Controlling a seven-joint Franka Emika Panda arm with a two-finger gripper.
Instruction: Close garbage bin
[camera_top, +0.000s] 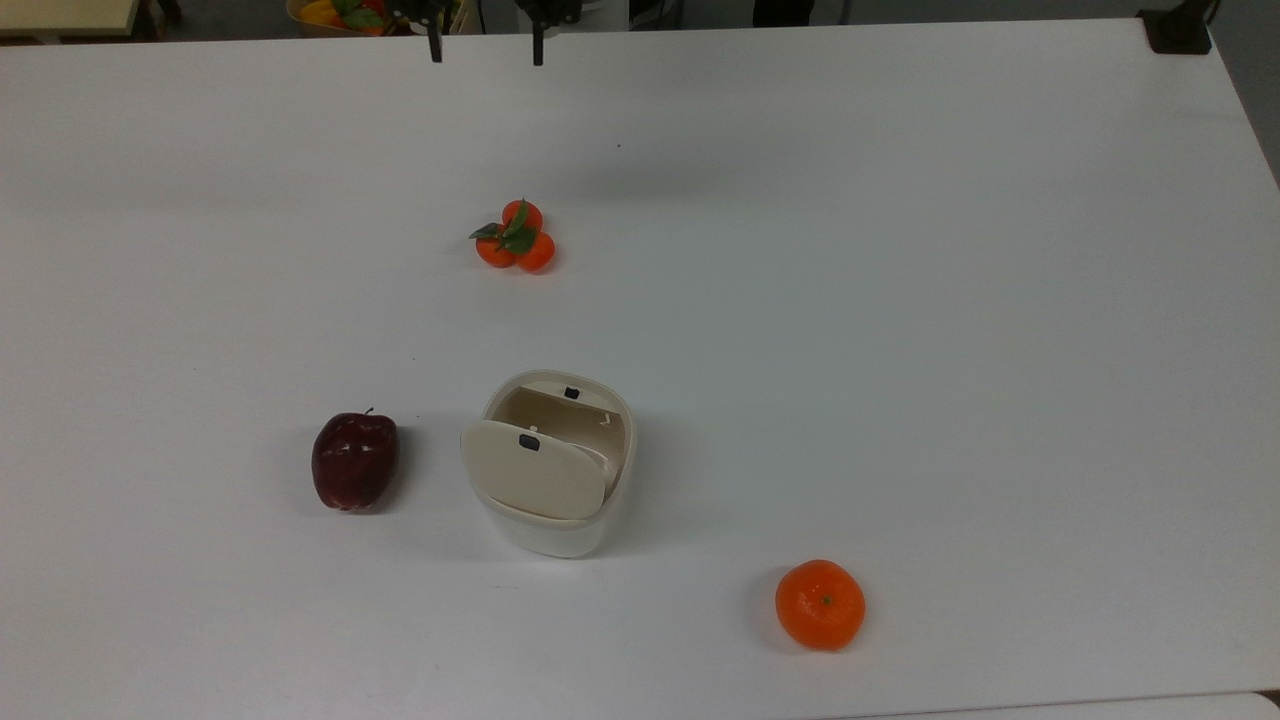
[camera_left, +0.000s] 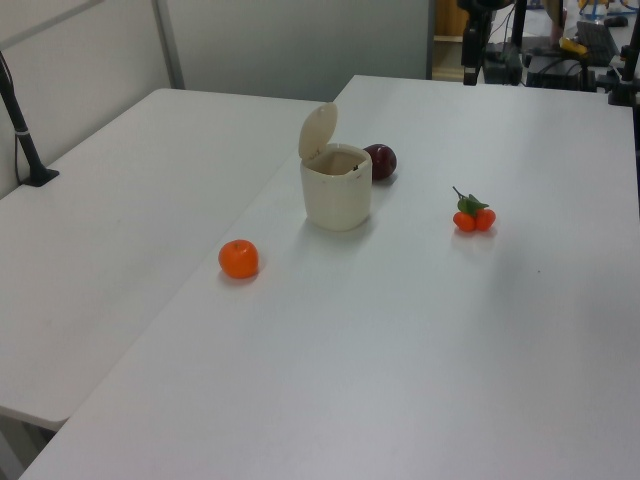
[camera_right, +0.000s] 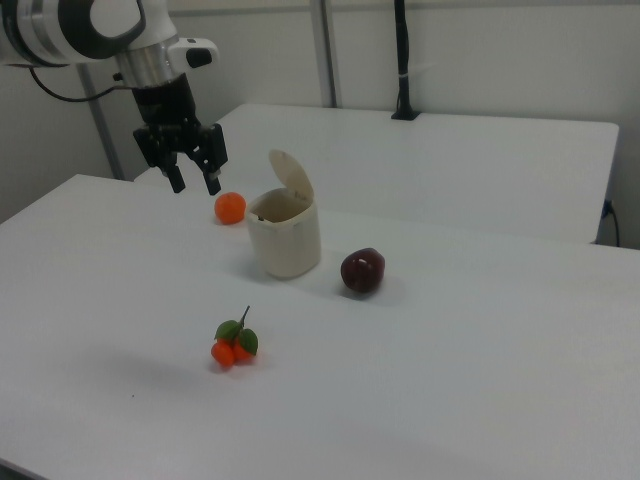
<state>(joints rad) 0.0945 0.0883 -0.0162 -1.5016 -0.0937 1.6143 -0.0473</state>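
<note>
Right view shows the gripper (camera_right: 194, 182) hanging spread and empty above the desk (camera_right: 420, 380), well apart from the garbage bin (camera_right: 285, 240), which stands mid-desk, lid (camera_right: 292, 178) raised.

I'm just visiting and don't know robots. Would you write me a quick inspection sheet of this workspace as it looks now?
Surface: white table, bare between items.
Job's things: garbage bin, lid standing open.
Clutter: red apple; orange; small orange cluster with leaves.
Grippers: gripper open, holding nothing, raised above the table, apart from the bin.
Cables: black cable by the arm.
Surroundings: second white table; grey wall panels.
</note>
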